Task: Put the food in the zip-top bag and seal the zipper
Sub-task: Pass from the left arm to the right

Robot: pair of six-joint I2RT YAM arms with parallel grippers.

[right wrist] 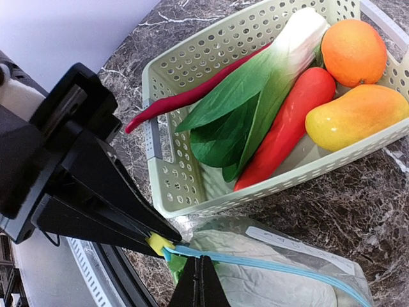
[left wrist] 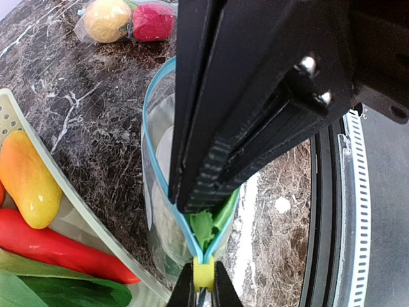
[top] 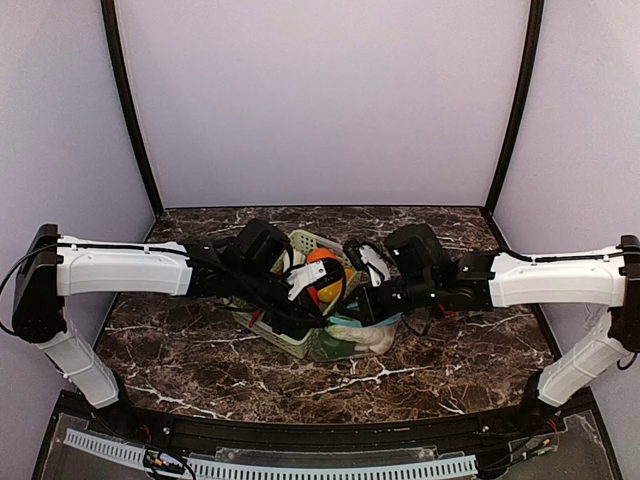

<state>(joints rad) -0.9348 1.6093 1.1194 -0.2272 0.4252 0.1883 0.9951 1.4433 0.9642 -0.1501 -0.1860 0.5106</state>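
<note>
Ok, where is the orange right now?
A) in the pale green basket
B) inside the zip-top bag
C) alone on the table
A: the orange sits in a corner of the basket, next to the yellow-orange fruit, while the zip-top bag shows green and white inside.

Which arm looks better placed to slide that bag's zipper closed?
Left. The left gripper is shut on the yellow slider at the end of the blue zipper; the right gripper only clamps the rim of the zip-top bag beside it, likely steadying it.
</note>
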